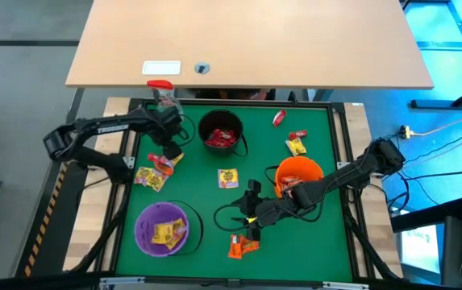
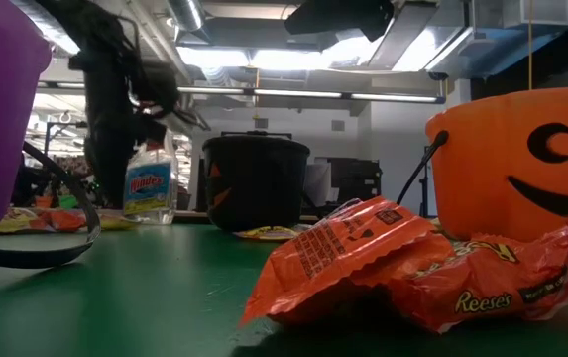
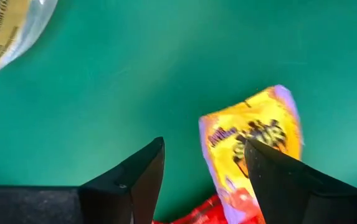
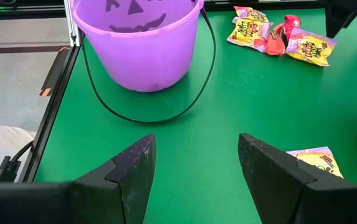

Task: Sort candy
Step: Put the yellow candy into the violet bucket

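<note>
Green mat, left pincer open above yellow candy, right pincer open

Tabletop: green covering, matt, smooth, no visible texture. Behind it, a second surface with a pale wood-look finish, smooth and even.

Candy: thin film wrappers, glossy and crinkled, catching highlights along the folds; the orange-red packets in the low view show printed lettering. The yellow packet in the left wrist view has the same shiny printed film.

Purple bucket: moulded plastic, smooth, slight sheen, with a thin black handle. Orange bucket and black bucket: likewise smooth plastic.

Spray bottle: clear plastic, glossy printed label.

Left claw and right claw: dark fingers, matt, plastic-looking.
</note>
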Controlling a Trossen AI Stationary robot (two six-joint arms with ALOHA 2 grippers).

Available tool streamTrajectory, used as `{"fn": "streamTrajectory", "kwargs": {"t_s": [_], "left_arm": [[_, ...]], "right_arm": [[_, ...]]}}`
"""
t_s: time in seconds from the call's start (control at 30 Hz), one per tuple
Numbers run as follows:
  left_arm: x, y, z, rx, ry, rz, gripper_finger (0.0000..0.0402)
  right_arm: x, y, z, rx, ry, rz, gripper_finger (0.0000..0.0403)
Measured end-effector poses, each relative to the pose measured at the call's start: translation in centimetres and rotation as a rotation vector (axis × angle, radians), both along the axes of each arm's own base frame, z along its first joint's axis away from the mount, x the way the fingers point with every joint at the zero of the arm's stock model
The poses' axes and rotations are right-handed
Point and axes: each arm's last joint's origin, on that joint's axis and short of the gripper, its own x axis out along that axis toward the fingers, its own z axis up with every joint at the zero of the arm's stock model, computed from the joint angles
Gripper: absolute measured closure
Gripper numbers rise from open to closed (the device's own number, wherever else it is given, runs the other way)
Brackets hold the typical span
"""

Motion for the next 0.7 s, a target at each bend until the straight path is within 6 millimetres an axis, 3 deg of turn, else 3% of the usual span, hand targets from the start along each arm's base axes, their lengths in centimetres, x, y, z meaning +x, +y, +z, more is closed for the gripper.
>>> {"fn": "streamTrajectory", "kwargs": {"t_s": [0.53, 0.7], "left_arm": [[0.4, 1.7, -3.9, -0.196, 0.085, 0.011, 0.0191], [0.5, 1.7, -4.0, -0.186, 0.099, 0.001, 0.0239]], "right_arm": [[0.0, 0.0, 0.0, 0.0, 0.001, 0.001, 0.0178], [0.0, 0.0, 0.0, -0.001, 0.001, 0.001, 0.0178]]}}
